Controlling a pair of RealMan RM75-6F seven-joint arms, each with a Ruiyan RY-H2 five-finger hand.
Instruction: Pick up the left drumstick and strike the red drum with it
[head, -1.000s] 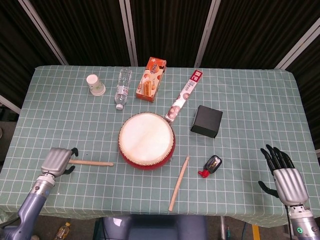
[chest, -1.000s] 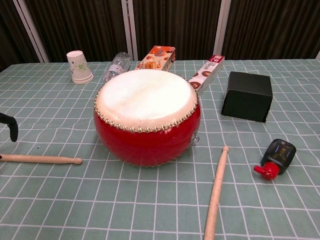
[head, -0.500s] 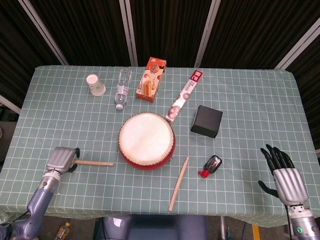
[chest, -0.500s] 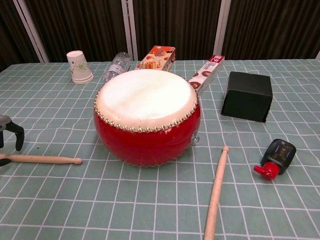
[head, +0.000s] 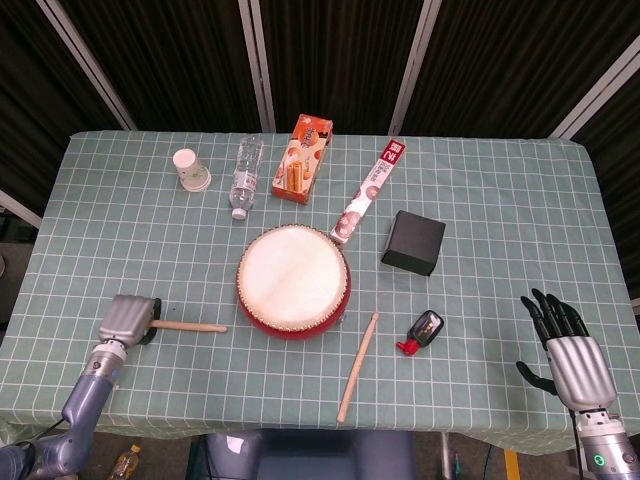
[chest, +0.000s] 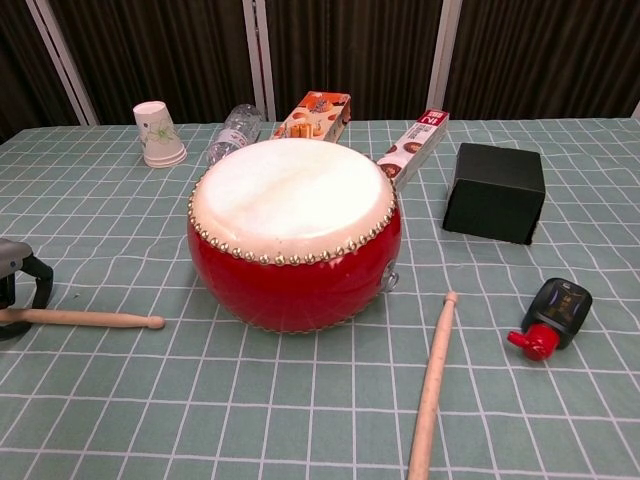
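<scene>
- Nearest the front edge, the left hand (head: 126, 320) has come down over the butt of the left drumstick (head: 190, 327); a second ago it sat higher, above the handle.
- Its fingers (chest: 40, 283) now hook down around the handle in the chest view, but I cannot tell whether they have closed.
- At the near right, the right hand (head: 570, 352) rests with fingers spread, holding nothing.
- Between them, the second drumstick (head: 357, 367) lies untouched.
- Further back, the red drum (head: 293, 281) waits just beyond the left stick's tip.
- My guess: the grasp is about to close, then lift and strike.
</scene>
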